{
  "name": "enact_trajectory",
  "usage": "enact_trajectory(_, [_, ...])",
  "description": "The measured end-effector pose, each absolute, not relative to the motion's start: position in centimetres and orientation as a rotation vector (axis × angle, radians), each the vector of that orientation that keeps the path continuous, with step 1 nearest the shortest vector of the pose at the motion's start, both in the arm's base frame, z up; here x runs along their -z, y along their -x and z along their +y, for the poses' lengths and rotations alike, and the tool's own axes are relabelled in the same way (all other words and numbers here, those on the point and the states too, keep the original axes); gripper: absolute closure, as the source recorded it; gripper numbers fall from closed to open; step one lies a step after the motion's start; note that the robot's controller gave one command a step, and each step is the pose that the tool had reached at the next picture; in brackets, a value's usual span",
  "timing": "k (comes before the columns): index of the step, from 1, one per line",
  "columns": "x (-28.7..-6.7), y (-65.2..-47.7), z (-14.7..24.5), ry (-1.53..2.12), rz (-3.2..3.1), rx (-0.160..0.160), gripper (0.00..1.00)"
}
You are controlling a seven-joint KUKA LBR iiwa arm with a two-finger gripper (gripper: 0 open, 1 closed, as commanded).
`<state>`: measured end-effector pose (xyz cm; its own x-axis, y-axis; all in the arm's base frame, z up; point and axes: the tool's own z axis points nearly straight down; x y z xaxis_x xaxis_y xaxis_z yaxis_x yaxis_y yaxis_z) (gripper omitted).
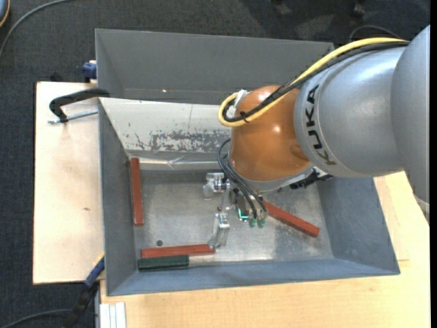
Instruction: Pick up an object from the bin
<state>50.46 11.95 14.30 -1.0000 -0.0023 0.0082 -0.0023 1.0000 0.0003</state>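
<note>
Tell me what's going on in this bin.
A KUKA arm reaches into the grey bin from the view's right. Its gripper sits low over the middle of the floor, jaws open with nothing between them. A slanted red stick lies beside it, a front red stick and dark green stick near the front wall. Nothing is picked yet.

Bin [114, 203]: we logged grey sheet metal, matt on the side walls. Its floor looked dull, worn and speckled, and the far wall was scratched and slightly shiny.

Left red stick [136, 191], near red stick [177, 250], right red stick [292, 220]: we noted smooth, matt faces and could not tell the material.

Dark stick [164, 263]: matt as well.

Arm shell [369, 115]: we recorded a smooth grey surface with a soft sheen.

Orange cover [266, 142]: we found it smooth and glossy, like plastic.
</note>
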Motion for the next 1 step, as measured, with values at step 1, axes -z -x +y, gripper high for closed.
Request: enact_trajectory(1, [-6.64, -49.45, 11.56, -0.042, -3.132, 0.000, 0.00])
